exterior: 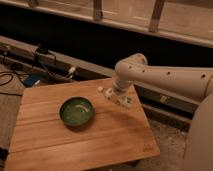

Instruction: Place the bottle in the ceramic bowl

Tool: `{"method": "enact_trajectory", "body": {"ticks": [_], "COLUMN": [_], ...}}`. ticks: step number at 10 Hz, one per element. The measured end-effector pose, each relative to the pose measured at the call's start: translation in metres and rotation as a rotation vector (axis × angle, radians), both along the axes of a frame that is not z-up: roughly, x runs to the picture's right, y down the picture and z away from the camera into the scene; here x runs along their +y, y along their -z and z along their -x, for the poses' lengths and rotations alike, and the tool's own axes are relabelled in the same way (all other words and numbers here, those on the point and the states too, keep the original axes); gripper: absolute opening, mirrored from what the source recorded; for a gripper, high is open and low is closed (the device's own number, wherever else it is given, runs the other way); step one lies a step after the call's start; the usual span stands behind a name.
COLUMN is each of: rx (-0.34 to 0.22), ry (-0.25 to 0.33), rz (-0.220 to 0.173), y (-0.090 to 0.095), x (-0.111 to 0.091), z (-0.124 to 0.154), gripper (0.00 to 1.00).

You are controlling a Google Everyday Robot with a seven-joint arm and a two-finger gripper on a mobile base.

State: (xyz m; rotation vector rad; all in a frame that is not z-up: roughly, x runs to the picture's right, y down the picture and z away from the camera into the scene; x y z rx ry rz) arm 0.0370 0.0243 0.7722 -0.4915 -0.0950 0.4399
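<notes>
Wooden slatted table (75,140) carries round glossy dark green ceramic bowl (76,111), left of centre. Small white plastic bottle (111,94) is at gripper (120,98), by table's far right edge, apart from bowl. White arm (165,77) reaches in from right. Grip state: can't tell.

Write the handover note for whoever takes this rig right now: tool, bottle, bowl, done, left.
Tool: raised over the far right part of the wooden table, right of the bowl, at the bottle.
Bottle: small and white, at the tool; whether it is gripped, and whether it is above or on the table, cannot be told.
Ceramic bowl: dark green, upright, mid-table, nothing in it.
Done: tool brought to the bottle; grip and lift cannot be confirmed.
Left: carry the bottle left over the bowl, set it inside.
</notes>
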Motion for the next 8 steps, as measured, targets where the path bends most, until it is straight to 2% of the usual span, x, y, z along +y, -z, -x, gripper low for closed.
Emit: {"method": "enact_trajectory", "body": {"ticks": [2, 4, 8], "rx": [-0.05, -0.118, -0.259], "ry": [0.068, 0.146, 0.284], "rz": [-0.02, -0.03, -0.015], "y": [0.0, 0.006, 0.036], "x": [-0.012, -0.011, 0.026], "z": [0.036, 0.081, 0.164], "gripper": [0.0, 0.0, 0.0]}}
